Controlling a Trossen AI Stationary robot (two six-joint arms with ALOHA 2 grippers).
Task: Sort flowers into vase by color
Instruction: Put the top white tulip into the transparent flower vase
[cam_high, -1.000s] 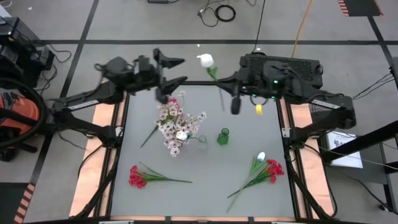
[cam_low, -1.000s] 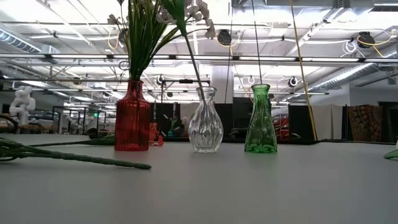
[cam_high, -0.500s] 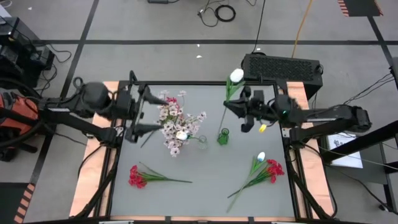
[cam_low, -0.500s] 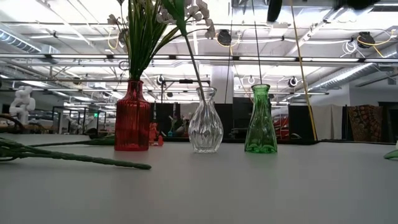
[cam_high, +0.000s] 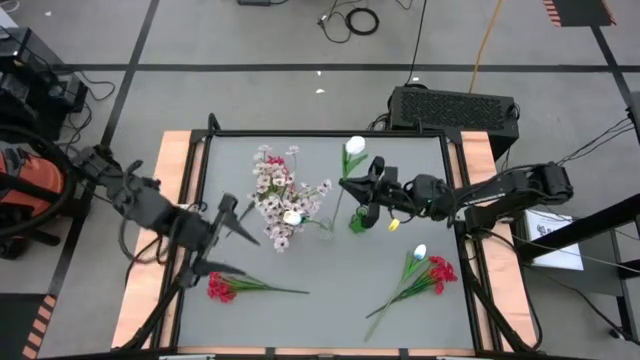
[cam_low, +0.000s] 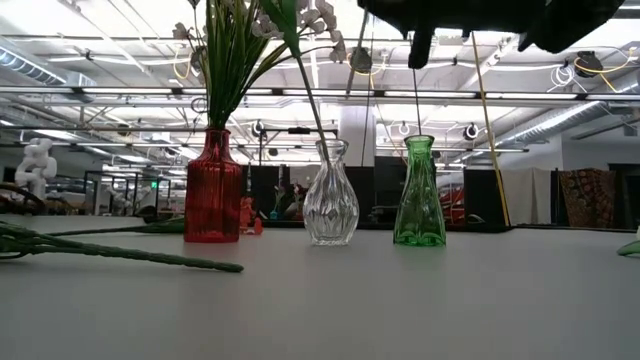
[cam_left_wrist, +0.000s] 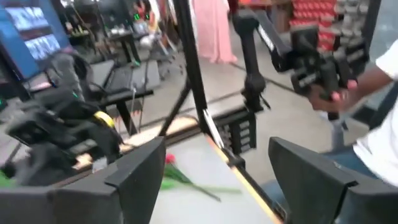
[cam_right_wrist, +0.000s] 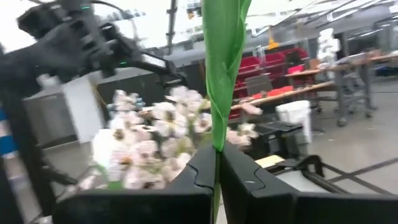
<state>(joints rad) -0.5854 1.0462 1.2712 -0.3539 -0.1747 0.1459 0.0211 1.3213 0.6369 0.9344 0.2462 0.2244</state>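
Observation:
My right gripper (cam_high: 353, 188) reaches in from the table's right, above the green vase (cam_high: 358, 220), shut on a white tulip flower whose bud (cam_high: 354, 146) points toward the far edge. A clear vase (cam_low: 330, 195) holds one white bud (cam_high: 291, 217). The red vase (cam_low: 212, 190) holds pinkish-white blossoms (cam_high: 280, 195). My left gripper (cam_high: 226, 236) hangs open over the table's left side, above a red sprig (cam_high: 220, 287) that lies flat on the table. Another bunch of red blooms with a white bud (cam_high: 428, 268) lies at the near right. My right gripper pinches the tulip's green stem (cam_right_wrist: 217, 146) between its two fingers, below a long leaf (cam_right_wrist: 224, 62). The fingers come roughly level from the table's right and lie across the stem. The flower is lifted clear of the table, bud up. Its lower end cannot be made out.
The three vases stand in a row at the table's middle. In the left wrist view a person (cam_left_wrist: 373, 124) stands beyond the table edge. A black box (cam_high: 452, 105) sits past the far edge. Bare grey table lies along the near edge between the two lying sprigs.
My left gripper has swung from the far edge above the red vase toward the table's left and near side, sinking a little, still open. My right gripper has come down from the far edge toward the green vase with the tulip, whose bud has moved nearer.

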